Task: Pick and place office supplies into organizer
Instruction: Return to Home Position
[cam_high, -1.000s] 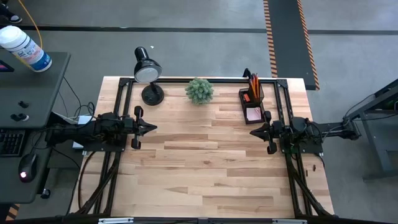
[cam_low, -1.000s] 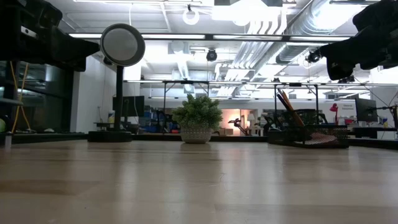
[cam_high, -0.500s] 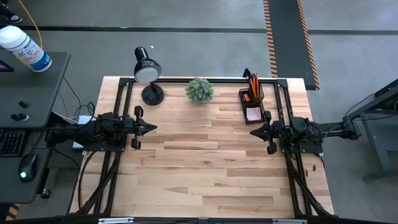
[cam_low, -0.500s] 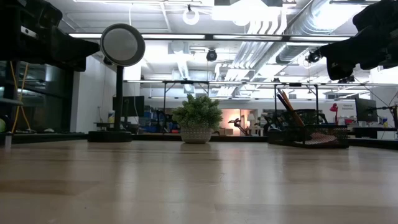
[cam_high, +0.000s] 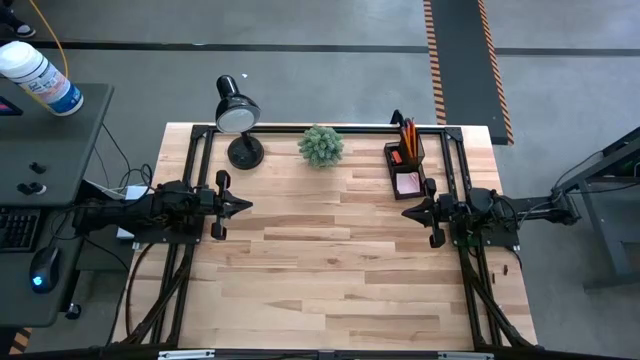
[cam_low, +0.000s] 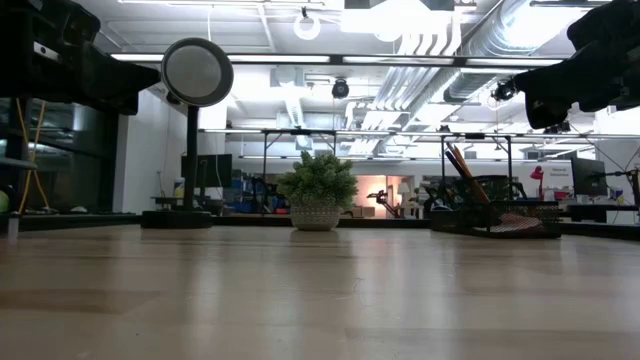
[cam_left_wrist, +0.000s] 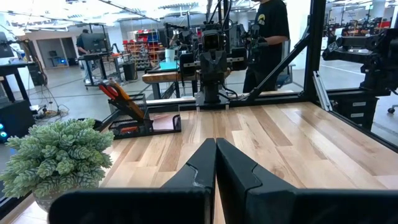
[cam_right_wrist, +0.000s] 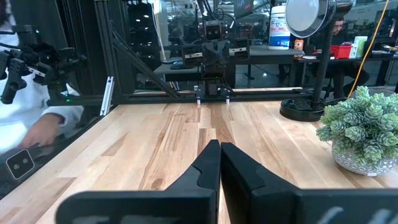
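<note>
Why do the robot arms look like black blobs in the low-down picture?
Low view: bright ceiling lights sit behind the left arm and right arm, so both show as dark silhouettes; the table carries a pale sheen. High view: light is even, shadows faint.

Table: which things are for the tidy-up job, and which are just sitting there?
For the job: organizer, orange pencils standing in it, pink sticky pad in its tray.
Just sitting there: desk lamp, green plant.
The left gripper and right gripper wait shut at the table's sides.
</note>
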